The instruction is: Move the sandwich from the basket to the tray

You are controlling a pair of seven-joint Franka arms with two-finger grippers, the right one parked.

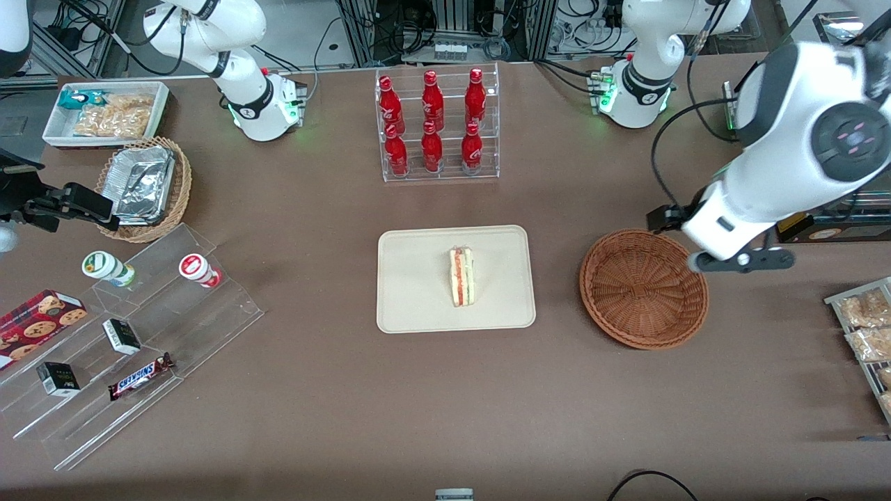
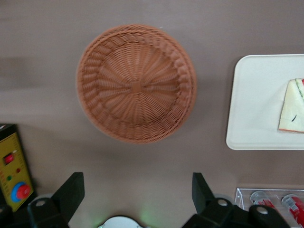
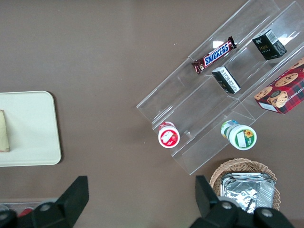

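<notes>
Sandwich [image 1: 462,276] is lying on tray [image 1: 418,306], near tray's centre, on its side. Basket [image 1: 644,287] is sitting emptied beside tray. Gripper [image 2: 137,199] is being held above worktop beside basket, jaws apart, nothing held; task judged done.

The left arm reaches in high above the working arm's end of the tabletop. Its gripper [image 2: 135,194] hangs pointing straight down, fingers [image 2: 71,192] spread wide apart, holding nothing.
</notes>
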